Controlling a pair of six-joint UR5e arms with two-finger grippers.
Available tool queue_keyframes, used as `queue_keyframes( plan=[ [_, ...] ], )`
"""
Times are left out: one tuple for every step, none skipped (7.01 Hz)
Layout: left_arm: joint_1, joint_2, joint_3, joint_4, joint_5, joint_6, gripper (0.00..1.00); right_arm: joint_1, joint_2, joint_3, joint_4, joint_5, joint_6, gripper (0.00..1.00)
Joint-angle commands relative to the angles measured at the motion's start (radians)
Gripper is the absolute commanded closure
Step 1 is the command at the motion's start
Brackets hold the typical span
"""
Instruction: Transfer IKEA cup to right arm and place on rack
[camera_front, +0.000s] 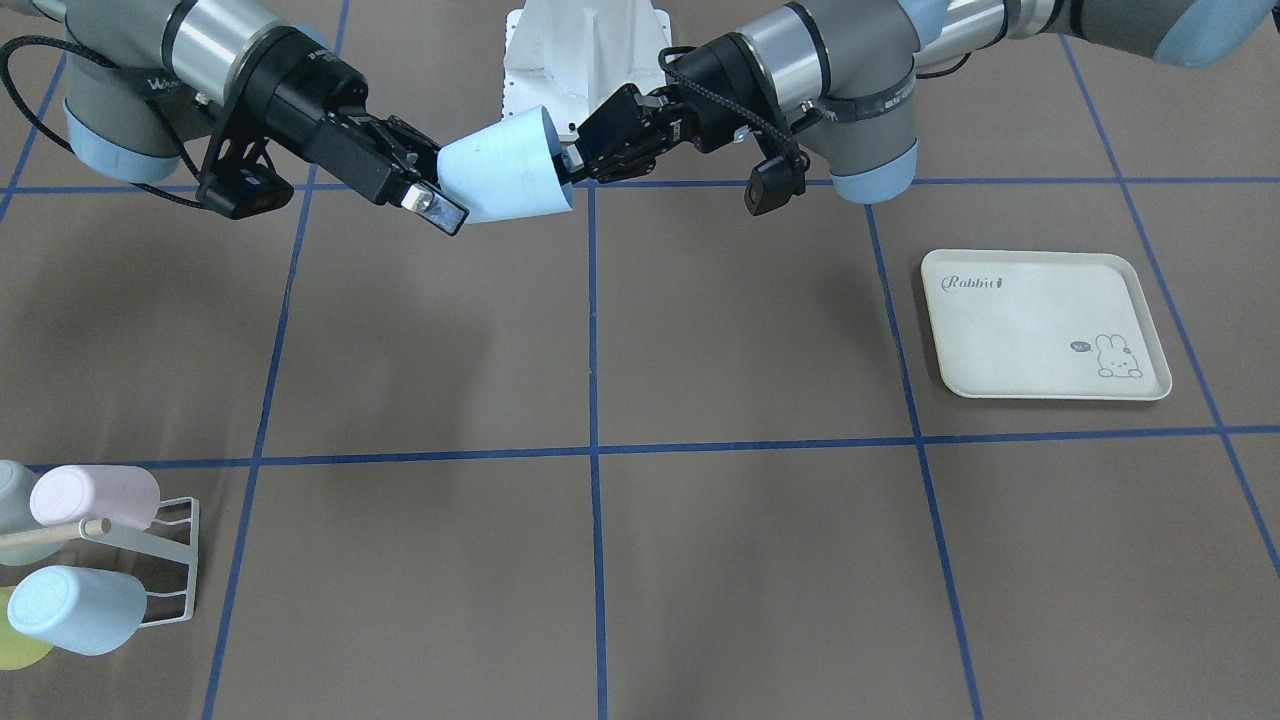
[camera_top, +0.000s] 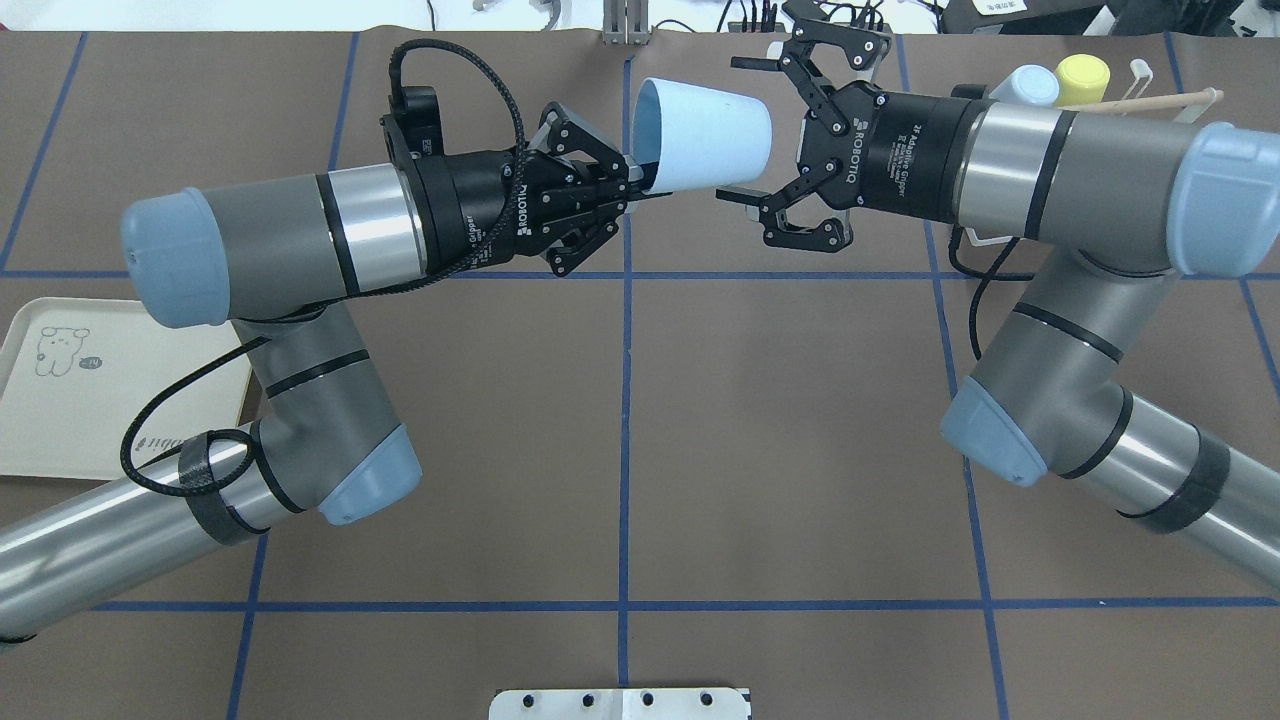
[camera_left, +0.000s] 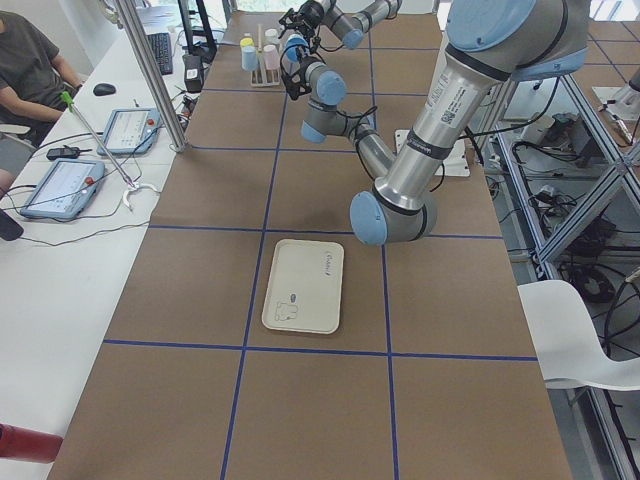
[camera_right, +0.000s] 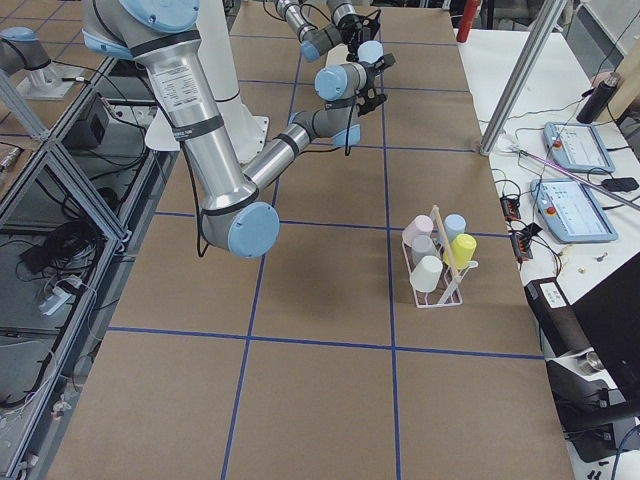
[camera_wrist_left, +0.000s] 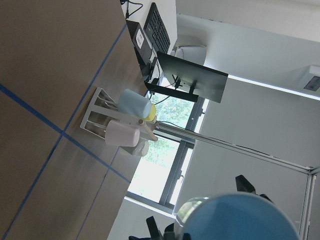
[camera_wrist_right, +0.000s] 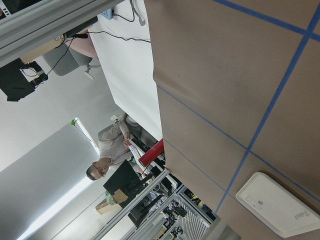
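Note:
A light-blue IKEA cup (camera_top: 700, 135) hangs on its side above the far middle of the table. My left gripper (camera_top: 640, 185) is shut on its rim, with one finger inside the mouth. The right arm's gripper (camera_top: 735, 130) is open, and its two fingers straddle the cup's base end from the other side. From across the table, the cup (camera_front: 505, 165) sits between the left gripper (camera_front: 572, 160) and the right gripper (camera_front: 440, 170). The cup fills the bottom of the left wrist view. The white wire rack (camera_front: 170, 560) stands on the table to my right.
The rack (camera_right: 435, 265) carries several cups, among them pink, blue and yellow ones, and a wooden dowel. A cream rabbit tray (camera_front: 1040, 325) lies bare on my left side. A person sits at a side desk (camera_left: 25, 60).

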Motion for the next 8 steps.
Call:
queue_keyframes(
  plan=[
    [0.003,-0.008,0.005,0.002,0.002,0.001,1.00,-0.001,-0.006,0.012,0.000,0.000,0.003,0.00],
    [0.004,-0.014,0.012,0.002,0.005,0.001,1.00,-0.001,-0.006,0.013,0.000,0.000,0.004,0.00],
    [0.004,-0.018,0.012,0.004,0.005,0.001,1.00,-0.001,-0.006,0.015,0.000,0.000,0.010,0.00],
    [0.004,-0.018,0.014,0.004,0.005,0.001,1.00,-0.001,-0.007,0.015,0.002,0.000,0.009,0.00],
    [0.003,-0.018,0.014,0.004,0.005,0.001,1.00,-0.001,-0.013,0.010,0.033,-0.001,0.010,0.06],
    [0.004,-0.018,0.014,0.004,0.005,0.001,1.00,-0.002,-0.022,0.005,0.054,-0.001,0.027,0.47],
    [0.003,-0.016,0.014,0.004,0.005,0.001,1.00,-0.004,-0.021,0.008,0.057,-0.001,0.040,0.99],
    [0.003,-0.016,0.015,0.004,0.005,0.001,1.00,-0.004,-0.021,0.008,0.057,-0.001,0.037,1.00]
  ],
)
